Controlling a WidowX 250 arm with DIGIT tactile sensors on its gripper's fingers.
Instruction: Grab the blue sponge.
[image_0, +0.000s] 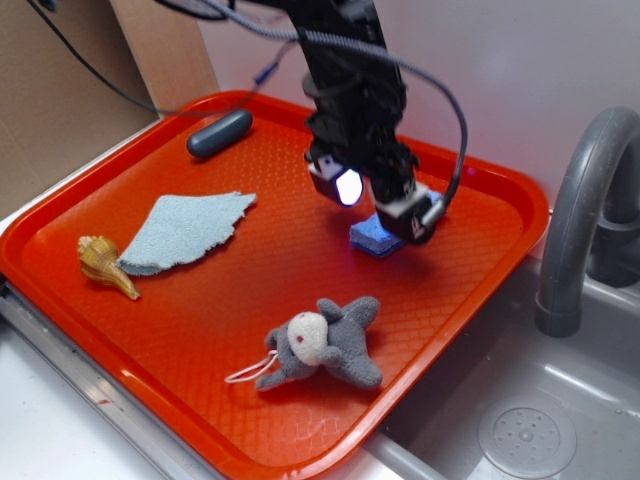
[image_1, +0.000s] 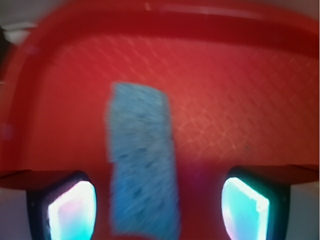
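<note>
I have the gripper (image_0: 378, 203) low over the tray (image_0: 480, 180), fingers spread wide. On the wrist view both pads (image_1: 72, 210) glow at the bottom corners, and the sponge (image_1: 142, 170) runs lengthwise between them, nearer the left pad than the right. It touches neither pad as far as I can see; that view is blurred, so I can't be sure of the gap on the left side.

On the exterior view the sponge (image_0: 372, 238) lies flat on the tray, directly under the fingers, its middle hidden by the right finger (image_0: 410, 215). The fingertips are clear of the tray.

Around the fingers:
- Plush toy (image_0: 325, 343) lies in front of them, towards the camera, well apart, with a white loop on its left.
- Cloth (image_0: 185, 230) lies flat, off to the left of the fingers, well apart.
- Shell (image_0: 105, 265) sits just beyond the cloth's left tip, touching or nearly so.
- Dark capsule (image_0: 219, 133) rests at the far left, near the tray rim.
- Grey faucet (image_0: 580, 210) stands right of the tray, over the sink (image_0: 520, 430).

Nothing stands between the pads and the sponge. A cable (image_0: 455, 120) loops down the arm's right side, off the tray.
</note>
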